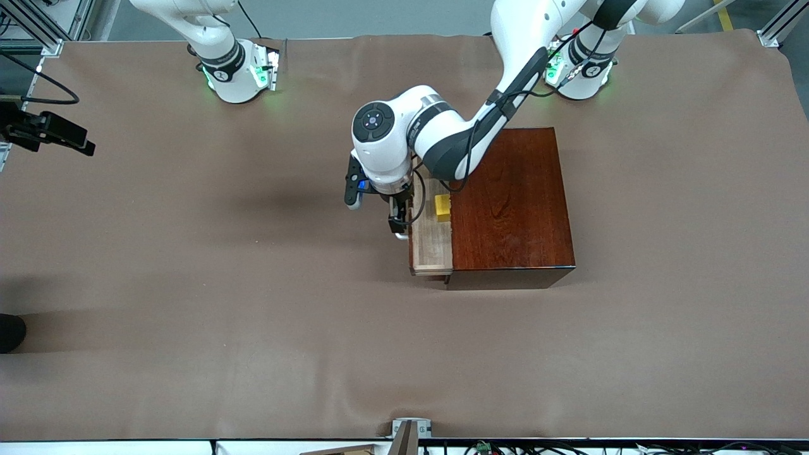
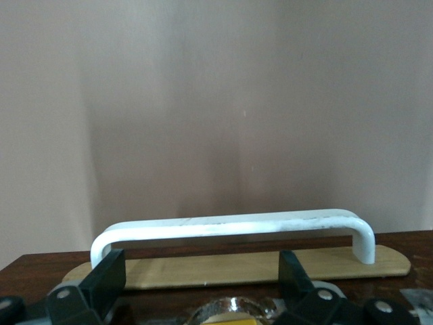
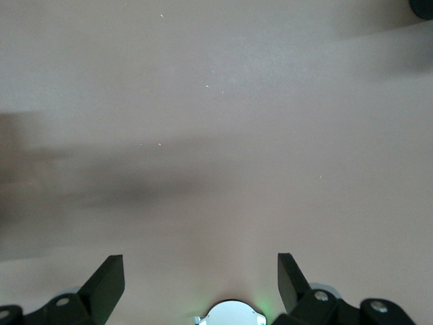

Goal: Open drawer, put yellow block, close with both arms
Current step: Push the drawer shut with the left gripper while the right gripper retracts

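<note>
The dark wooden box (image 1: 512,202) stands near the left arm's base. Its drawer (image 1: 433,246) is pulled partway out toward the right arm's end of the table. The yellow block (image 1: 442,207) lies inside it, close to the box. My left gripper (image 1: 398,222) hangs at the drawer's front, open, its fingers (image 2: 109,276) just short of the white bar handle (image 2: 230,226) and holding nothing; in the left wrist view the left gripper (image 2: 203,272) points at that handle. The right gripper (image 3: 201,271) is open over bare brown cloth and shows at the left edge of the front view.
A brown cloth (image 1: 253,303) covers the whole table. My black right gripper juts in at the right arm's end. A metal clamp (image 1: 411,430) sits at the table edge nearest the front camera.
</note>
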Tool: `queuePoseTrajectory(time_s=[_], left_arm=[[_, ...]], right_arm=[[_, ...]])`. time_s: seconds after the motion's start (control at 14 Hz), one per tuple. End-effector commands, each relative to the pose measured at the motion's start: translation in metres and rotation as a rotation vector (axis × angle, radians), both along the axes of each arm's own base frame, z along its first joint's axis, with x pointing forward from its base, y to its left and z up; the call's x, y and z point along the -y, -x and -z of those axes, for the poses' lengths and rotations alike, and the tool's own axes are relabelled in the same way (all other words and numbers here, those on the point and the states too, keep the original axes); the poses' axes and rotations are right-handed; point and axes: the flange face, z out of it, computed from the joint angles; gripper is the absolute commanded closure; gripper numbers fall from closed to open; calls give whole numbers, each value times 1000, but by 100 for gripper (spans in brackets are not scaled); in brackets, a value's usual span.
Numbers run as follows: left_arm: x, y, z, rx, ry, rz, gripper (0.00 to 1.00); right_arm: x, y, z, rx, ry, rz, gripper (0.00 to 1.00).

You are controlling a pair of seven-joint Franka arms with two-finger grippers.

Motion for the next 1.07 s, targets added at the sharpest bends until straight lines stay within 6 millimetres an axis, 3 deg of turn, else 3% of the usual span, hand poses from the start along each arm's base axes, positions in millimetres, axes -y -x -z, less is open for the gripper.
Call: queuePoseTrajectory(time_s=[0.0, 0.43, 0.71, 0.85, 1.0], left_arm=[[-32, -8, -2, -3, -148, -9, 0], [-65, -19, 0, -11, -304, -37, 0], [-55, -15, 2, 11, -282, -106, 0], [-38, -9, -8, 78, -210, -226, 0], [-20, 2, -39, 142, -135, -374, 0]], right_arm=[[5, 5, -12, 15, -10, 8, 0], [6, 4, -11, 15, -7, 9, 0], [8, 3, -12, 24, -3, 15, 0], [13, 4, -12, 24, -3, 23, 0], [17, 4, -12, 24, -5, 33, 0]])
